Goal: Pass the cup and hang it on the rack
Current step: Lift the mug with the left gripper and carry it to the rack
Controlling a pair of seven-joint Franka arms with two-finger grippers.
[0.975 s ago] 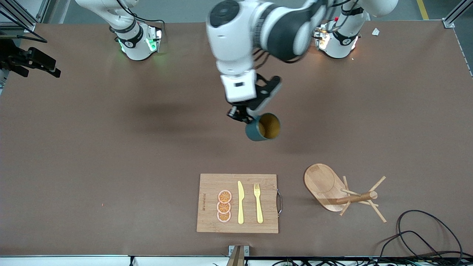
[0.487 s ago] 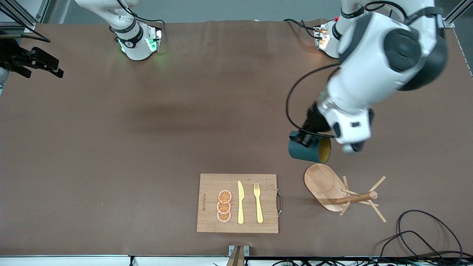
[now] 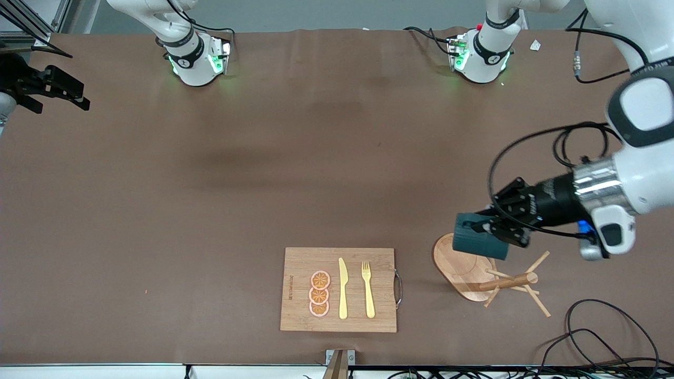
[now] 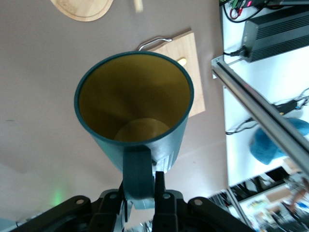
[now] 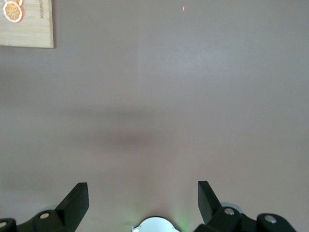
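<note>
The dark teal cup (image 3: 476, 242) with a yellowish inside hangs in the air over the oval base of the wooden rack (image 3: 462, 268). My left gripper (image 3: 488, 227) is shut on the cup's handle. In the left wrist view the cup (image 4: 133, 111) opens toward the camera, with the handle pinched by my left gripper (image 4: 145, 180). The rack's post and thin pegs (image 3: 508, 282) stand beside the cup, toward the left arm's end. My right gripper (image 3: 52, 87) waits open and empty at the right arm's end of the table; it also shows in the right wrist view (image 5: 143, 193).
A bamboo cutting board (image 3: 339, 289) with orange slices, a yellow knife and a fork lies near the front edge beside the rack. Black cables (image 3: 595, 326) lie at the front corner by the left arm's end. The left arm's own cable (image 3: 505, 158) loops above the cup.
My left arm has swung the cup from over the middle of the table toward the left arm's end and up over the rack's base. The right arm has not moved.
</note>
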